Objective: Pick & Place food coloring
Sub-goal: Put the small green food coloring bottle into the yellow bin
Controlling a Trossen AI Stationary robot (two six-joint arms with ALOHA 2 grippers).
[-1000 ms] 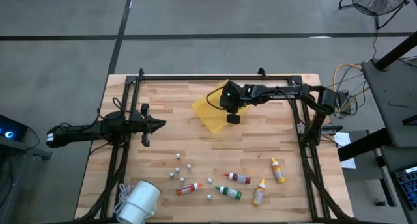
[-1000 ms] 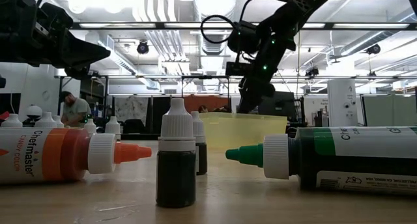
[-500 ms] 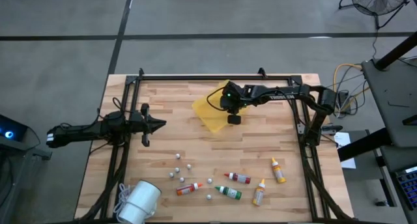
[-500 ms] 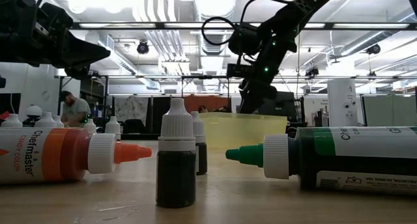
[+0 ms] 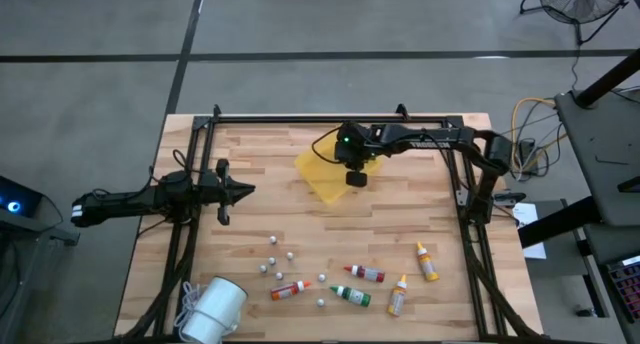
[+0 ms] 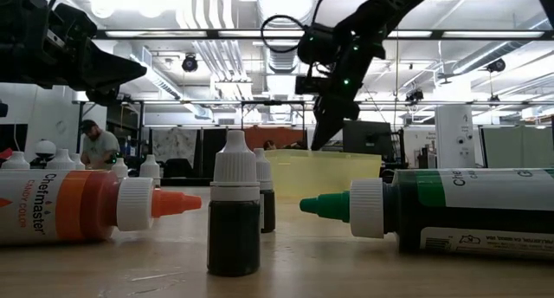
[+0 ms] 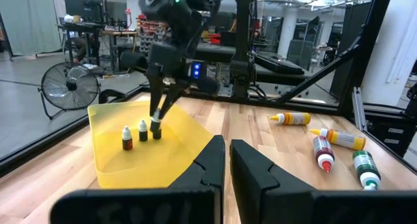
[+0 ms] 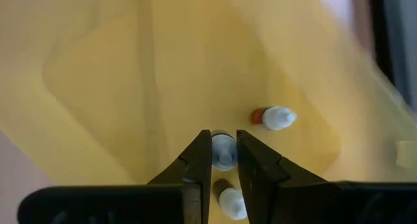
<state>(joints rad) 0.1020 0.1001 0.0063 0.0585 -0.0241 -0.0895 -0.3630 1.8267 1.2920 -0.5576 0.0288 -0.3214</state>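
The right pincer (image 8: 223, 160) is clamped on a small white-capped bottle (image 8: 223, 149) over the yellow tray (image 7: 114, 160), two more bottles just beside; left pincer (image 7: 227, 160) together

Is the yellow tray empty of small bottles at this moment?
No: the left wrist view shows three small bottles standing in the yellow tray, one of them between the right gripper's fingers.

Yellow plastic tray (image 5: 322, 176) at table's twelve o'clock; small white-capped bottles (image 5: 270, 240) toward seven; white roll (image 5: 213, 310) beyond.
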